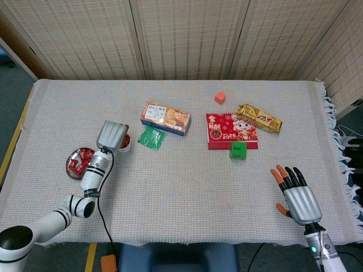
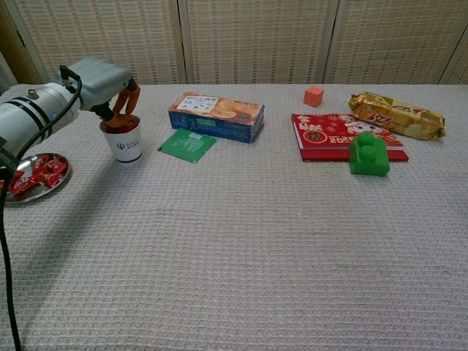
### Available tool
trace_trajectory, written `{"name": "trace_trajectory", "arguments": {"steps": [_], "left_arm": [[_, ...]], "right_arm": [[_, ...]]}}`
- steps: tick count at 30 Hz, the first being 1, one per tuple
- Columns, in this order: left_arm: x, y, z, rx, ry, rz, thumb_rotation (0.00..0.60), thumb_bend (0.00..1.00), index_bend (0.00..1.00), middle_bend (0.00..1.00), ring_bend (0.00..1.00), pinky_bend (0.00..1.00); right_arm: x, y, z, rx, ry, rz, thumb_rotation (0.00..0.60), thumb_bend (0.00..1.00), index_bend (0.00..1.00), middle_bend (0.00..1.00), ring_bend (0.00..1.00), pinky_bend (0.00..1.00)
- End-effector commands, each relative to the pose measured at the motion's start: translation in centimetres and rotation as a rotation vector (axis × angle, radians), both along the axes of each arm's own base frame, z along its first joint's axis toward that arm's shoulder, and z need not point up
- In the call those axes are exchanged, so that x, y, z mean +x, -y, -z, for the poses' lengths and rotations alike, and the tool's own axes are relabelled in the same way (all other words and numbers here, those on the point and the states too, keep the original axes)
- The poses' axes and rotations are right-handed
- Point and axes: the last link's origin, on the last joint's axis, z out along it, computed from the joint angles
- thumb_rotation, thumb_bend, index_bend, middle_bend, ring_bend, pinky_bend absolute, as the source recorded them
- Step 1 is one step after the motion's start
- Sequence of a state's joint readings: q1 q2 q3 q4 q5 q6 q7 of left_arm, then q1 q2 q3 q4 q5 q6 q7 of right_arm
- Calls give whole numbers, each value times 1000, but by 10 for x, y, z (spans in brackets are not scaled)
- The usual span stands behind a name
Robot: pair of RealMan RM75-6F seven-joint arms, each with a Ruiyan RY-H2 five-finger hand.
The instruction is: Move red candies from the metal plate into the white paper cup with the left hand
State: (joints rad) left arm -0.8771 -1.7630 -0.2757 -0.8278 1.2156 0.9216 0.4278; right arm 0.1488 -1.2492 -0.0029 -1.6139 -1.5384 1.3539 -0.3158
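The white paper cup (image 1: 125, 145) (image 2: 126, 147) stands left of centre with red candies showing at its top. My left hand (image 1: 112, 135) (image 2: 104, 78) hovers right over it, its orange fingertips (image 2: 126, 102) pointing down into the cup's mouth. Whether a candy sits between them is hidden. The metal plate (image 1: 68, 168) (image 2: 64, 179) lies to the cup's left and holds several red candies (image 1: 80, 158) (image 2: 33, 174). My right hand (image 1: 297, 195) hovers near the table's front right edge, fingers spread and empty; only the head view shows it.
A green packet (image 1: 152, 137) and a blue biscuit box (image 1: 165, 118) lie just right of the cup. Further right are a red booklet (image 1: 231, 130), a green block (image 1: 238, 150), an orange cube (image 1: 220, 97) and a gold snack bag (image 1: 259, 118).
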Motion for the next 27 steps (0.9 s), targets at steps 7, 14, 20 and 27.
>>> {"name": "trace_trajectory", "arguments": {"steps": [7, 14, 20, 27], "left_arm": [[7, 1, 7, -13, 19, 23, 600, 409, 400, 423, 830, 1000], [10, 2, -3, 12, 55, 45, 600, 402, 322, 325, 820, 1000], [5, 5, -15, 31, 61, 40, 600, 402, 317, 320, 820, 1000], [2, 13, -26, 47, 77, 53, 600, 400, 316, 320, 821, 1000]], "right_arm": [[0, -1, -2, -3, 2, -2, 600, 116, 0, 0, 0, 0], [1, -2, -2, -4, 1, -4, 600, 116, 0, 0, 0, 0], [1, -2, -1, -3, -1, -6, 600, 116, 0, 0, 0, 0], [2, -3, 1, 3, -5, -8, 600, 116, 0, 0, 0, 0]]}}
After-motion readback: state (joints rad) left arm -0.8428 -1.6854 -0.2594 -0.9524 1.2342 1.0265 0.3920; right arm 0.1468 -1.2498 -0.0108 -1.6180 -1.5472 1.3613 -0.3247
